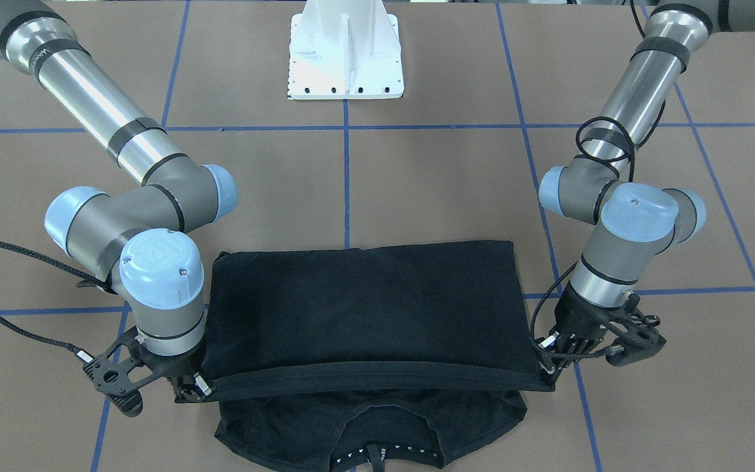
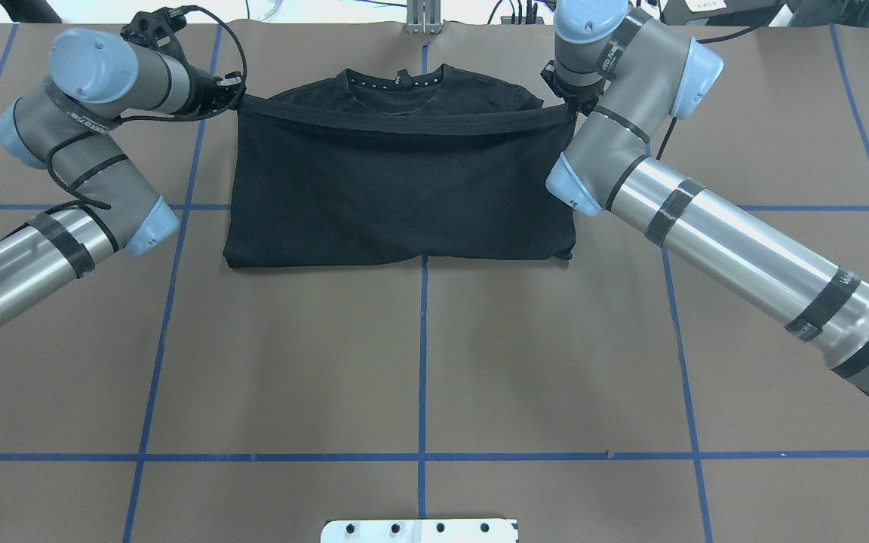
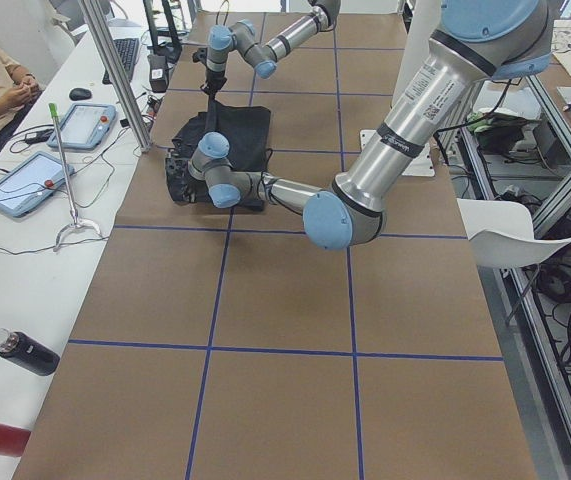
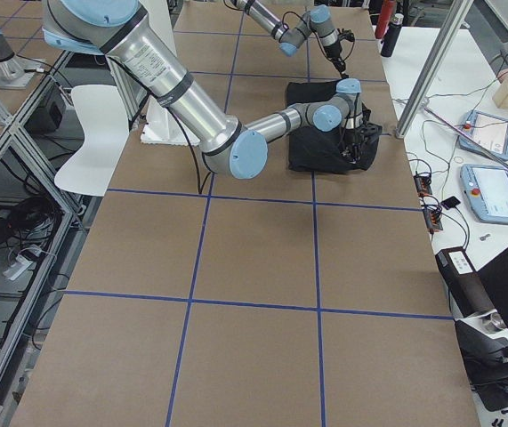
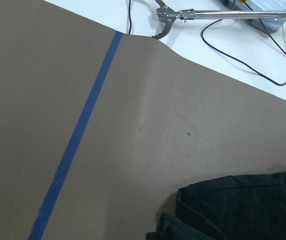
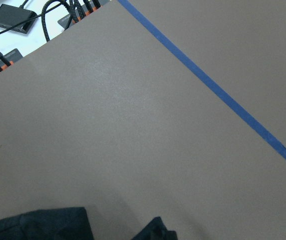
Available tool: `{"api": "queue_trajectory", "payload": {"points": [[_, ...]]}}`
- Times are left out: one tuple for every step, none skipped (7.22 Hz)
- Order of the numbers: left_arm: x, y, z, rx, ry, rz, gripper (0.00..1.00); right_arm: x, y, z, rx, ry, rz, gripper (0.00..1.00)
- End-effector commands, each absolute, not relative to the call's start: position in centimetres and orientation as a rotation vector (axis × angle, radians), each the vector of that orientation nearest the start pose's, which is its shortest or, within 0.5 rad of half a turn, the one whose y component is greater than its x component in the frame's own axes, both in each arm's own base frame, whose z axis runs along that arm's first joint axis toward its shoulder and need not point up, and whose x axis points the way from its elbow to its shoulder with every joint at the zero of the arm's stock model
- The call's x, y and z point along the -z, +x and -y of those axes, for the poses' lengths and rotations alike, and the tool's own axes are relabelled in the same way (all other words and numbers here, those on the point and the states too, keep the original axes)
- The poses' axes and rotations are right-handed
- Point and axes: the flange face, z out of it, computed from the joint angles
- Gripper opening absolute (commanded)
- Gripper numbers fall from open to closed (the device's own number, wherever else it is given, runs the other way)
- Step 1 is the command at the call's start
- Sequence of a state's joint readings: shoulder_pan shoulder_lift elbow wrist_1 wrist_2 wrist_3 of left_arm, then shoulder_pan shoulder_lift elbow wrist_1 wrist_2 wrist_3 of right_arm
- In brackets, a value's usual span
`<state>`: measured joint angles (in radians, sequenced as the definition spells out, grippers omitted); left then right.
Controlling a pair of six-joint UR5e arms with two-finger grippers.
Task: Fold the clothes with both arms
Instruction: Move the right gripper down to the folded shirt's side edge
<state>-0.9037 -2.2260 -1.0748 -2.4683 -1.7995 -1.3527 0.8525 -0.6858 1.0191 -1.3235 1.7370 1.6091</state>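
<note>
The black T-shirt (image 2: 404, 188) lies at 12 o'clock of the worktop (image 2: 419, 362) in the overhead view. I judge the first fold as almost done: the left end effector (image 2: 232, 96) at the shirt's 10 o'clock and the right end effector (image 2: 572, 107) at its 2 o'clock each pinch one corner of the hem (image 2: 404, 123), stretched tight just short of the white-dotted collar (image 2: 397, 79). Laying the hem down, letting go and the further folds seem to be left. The white letters on the arms' black bands (image 2: 827, 296) are too small to read, and the blue cap (image 1: 161, 259) on the right wrist shows an embossed mark that looks like "UR".
</note>
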Motion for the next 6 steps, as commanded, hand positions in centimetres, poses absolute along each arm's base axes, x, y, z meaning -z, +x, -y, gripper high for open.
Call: {"api": "queue_trajectory", "payload": {"points": [[-40.4, 39.6, 68.4, 0.511, 0.399, -0.995, 0.25, -33.3, -46.8, 70.6, -0.814, 0.1, 0.605, 0.0], [-40.5, 39.6, 68.4, 0.512, 0.399, -0.993, 0.33, -33.2, -46.8, 70.7, -0.814, 0.1, 0.607, 0.19], [-40.5, 39.5, 68.4, 0.512, 0.399, -0.993, 0.36, -31.6, -46.9, 70.9, -0.814, 0.114, 0.623, 0.98], [-40.2, 39.4, 68.4, 0.512, 0.403, -0.998, 0.36, -30.8, -46.8, 71.1, -0.824, 0.115, 0.634, 0.99], [-40.0, 39.3, 68.4, 0.51, 0.407, -1.003, 0.36, -29.1, -46.2, 70.7, -0.827, 0.118, 0.674, 0.99], [-38.8, 39.1, 68.2, 0.509, 0.419, -1.022, 0.36, -28.2, -44.8, 67.9, -0.829, 0.07, 0.754, 0.99]]}}
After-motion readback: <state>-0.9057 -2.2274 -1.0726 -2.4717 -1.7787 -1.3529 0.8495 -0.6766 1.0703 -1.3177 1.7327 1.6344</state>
